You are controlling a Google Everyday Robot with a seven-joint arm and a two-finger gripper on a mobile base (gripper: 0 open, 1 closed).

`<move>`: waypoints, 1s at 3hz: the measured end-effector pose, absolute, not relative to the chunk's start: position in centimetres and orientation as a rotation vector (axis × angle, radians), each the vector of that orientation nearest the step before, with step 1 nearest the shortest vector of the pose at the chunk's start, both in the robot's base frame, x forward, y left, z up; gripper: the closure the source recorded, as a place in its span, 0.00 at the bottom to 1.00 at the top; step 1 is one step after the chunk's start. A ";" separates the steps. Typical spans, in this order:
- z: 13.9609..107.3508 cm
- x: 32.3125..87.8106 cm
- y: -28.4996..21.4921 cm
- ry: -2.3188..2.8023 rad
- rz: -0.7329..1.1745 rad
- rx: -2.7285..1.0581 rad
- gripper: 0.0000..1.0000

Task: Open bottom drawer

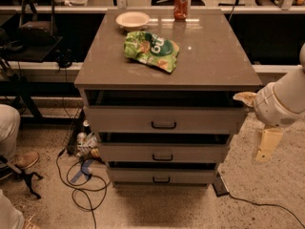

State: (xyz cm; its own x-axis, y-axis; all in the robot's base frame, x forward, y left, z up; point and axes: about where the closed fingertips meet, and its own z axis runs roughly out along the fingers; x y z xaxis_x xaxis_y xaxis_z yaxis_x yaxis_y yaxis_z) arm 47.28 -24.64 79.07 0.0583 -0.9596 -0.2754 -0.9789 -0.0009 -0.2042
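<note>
The bottom drawer [162,176] is the lowest and narrowest of three grey-beige fronts on the cabinet, with a small black bar handle [161,179]. It sits pushed in, close to the floor. The medium drawer [162,153] and the widest top drawer [164,120] are above it. My gripper [265,144], cream-coloured on a white arm, hangs to the right of the cabinet at about the height of the cabinet top. It is clear of all the handles and holds nothing that I can see.
The cabinet top [209,56] carries a green chip bag [151,49], a white bowl [133,19] and a red can [181,5]. Cables [81,185] and small items lie on the floor at the left. A person's leg and shoe [19,159] are at the far left.
</note>
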 end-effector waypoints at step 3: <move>58.9 46.5 -29.1 2.163 0.124 -1.934 0.00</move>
State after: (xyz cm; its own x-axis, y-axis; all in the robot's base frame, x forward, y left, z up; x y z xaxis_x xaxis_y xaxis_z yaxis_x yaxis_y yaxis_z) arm 46.52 -29.06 58.86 -0.0974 -0.9679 -0.2316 -0.9881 0.1218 -0.0938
